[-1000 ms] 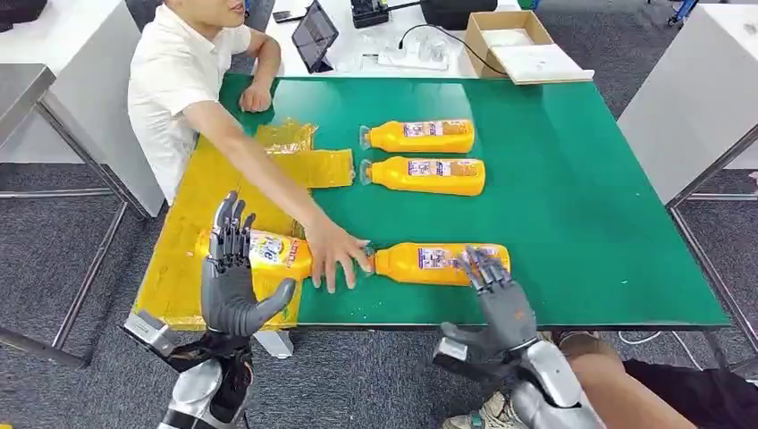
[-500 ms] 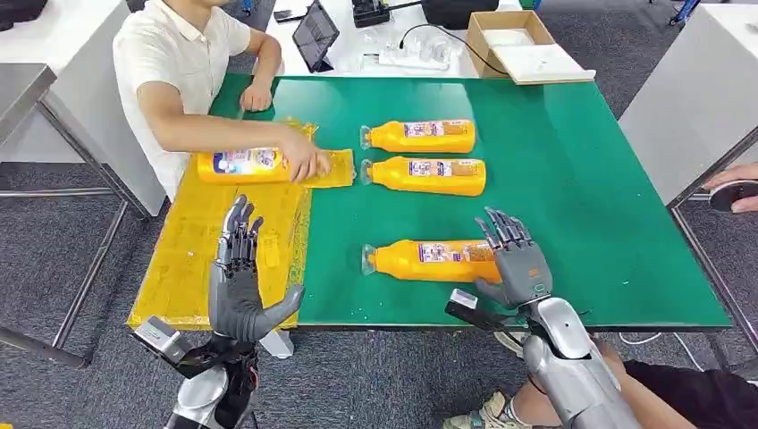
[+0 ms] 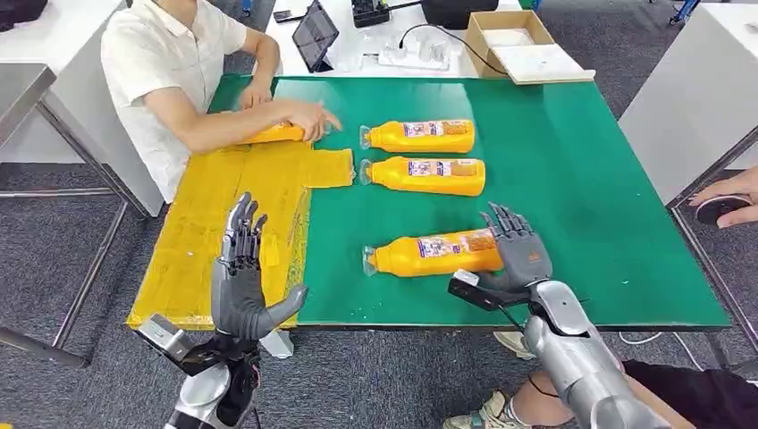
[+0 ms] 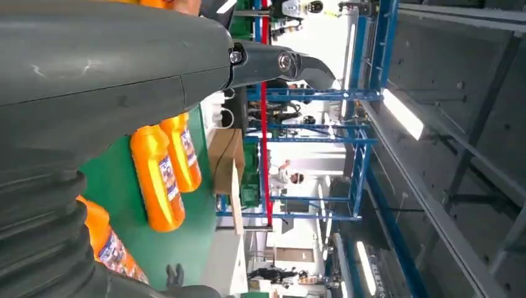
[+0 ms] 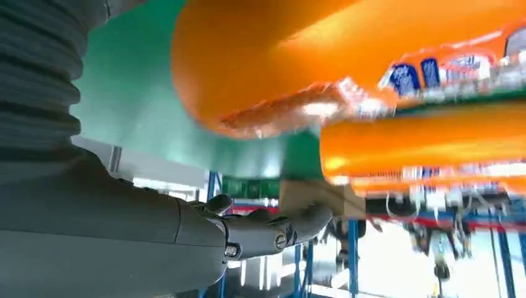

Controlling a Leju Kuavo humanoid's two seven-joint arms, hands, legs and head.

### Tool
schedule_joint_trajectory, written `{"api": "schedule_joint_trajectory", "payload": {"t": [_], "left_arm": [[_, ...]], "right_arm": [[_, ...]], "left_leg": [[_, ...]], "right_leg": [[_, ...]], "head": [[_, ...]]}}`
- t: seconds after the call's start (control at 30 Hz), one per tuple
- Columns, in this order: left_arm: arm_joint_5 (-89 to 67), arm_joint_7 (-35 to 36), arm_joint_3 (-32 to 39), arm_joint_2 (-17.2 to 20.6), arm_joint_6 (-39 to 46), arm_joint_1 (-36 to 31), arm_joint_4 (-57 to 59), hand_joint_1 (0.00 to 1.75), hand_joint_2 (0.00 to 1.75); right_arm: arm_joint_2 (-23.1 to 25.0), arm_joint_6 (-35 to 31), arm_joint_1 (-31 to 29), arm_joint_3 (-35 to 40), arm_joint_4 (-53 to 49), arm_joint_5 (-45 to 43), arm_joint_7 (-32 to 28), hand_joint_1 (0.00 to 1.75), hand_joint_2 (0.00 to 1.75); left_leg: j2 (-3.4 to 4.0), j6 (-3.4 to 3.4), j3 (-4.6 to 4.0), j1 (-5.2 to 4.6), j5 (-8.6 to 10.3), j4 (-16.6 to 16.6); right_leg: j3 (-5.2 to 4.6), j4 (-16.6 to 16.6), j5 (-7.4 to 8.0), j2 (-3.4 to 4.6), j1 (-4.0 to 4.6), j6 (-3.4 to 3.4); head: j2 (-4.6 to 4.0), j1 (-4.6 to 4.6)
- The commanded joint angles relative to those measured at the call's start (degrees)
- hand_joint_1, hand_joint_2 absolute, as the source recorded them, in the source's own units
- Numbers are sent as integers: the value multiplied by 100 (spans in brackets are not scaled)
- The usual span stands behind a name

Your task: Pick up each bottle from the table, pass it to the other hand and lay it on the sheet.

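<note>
You see the left hand point(image 4: 111, 56) up close; beyond its fingers, orange bottles point(image 4: 158, 180) lie on the green table point(image 4: 192, 230).

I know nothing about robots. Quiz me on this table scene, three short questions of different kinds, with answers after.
1. True or false: the left hand is holding a bottle.
2. How many orange bottles lie on the bare green table? A) two B) three C) five
3. What is the right hand touching?

Key
1. False: it is raised with fingers apart, holding nothing.
2. B: the far bottle, the middle bottle and the near bottle.
3. The base end of the near bottle, whose base is turned a little toward the far side.
</note>
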Motion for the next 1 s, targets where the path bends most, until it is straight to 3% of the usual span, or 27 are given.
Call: {"api": "schedule_joint_trajectory", "payload": {"t": [0.03,0.3,0.5,0.53,0.57,0.6,1.0], "left_arm": [[-16,107,-218,167,-13,-259,360,0,175],[-20,116,-210,183,-14,-244,365,0,175],[23,117,-255,160,-43,-289,445,0,175],[43,106,-266,161,-58,-300,459,0,175],[55,92,-278,164,-67,-310,463,0,175],[58,88,-283,164,-68,-309,459,0,175],[123,41,-321,212,-135,-286,418,0,175]], "right_arm": [[282,843,-802,441,1490,193,413,0,175],[280,1220,-850,489,1605,164,449,0,175],[355,1177,-819,465,1644,-127,-25,0,175],[353,1188,-818,492,1633,-165,-194,9,175],[359,1106,-823,470,1617,-234,-301,140,175],[364,1084,-827,473,1610,-248,-352,171,175],[300,1351,-717,567,1518,-651,-1058,175,175]], "left_leg": [[20,-14,32,6,-12,-6],[10,-12,28,5,-6,-7],[6,-12,37,6,-4,-9],[5,-13,38,7,-6,-7],[6,-10,33,5,-4,-6],[9,-12,37,6,-6,-7],[1,-10,34,6,-5,-6]], "right_leg": [[26,-5,-7,11,8,-15],[24,-9,-4,2,6,-13],[31,-10,-4,-4,8,-13],[34,-9,-6,-5,9,-15],[29,-8,-4,-2,7,-11],[33,-10,-5,-1,8,-13],[33,-8,-5,-8,8,-11]], "head": [[0,2],[0,2],[0,2],[0,2],[0,2],[0,0],[0,2]]}}
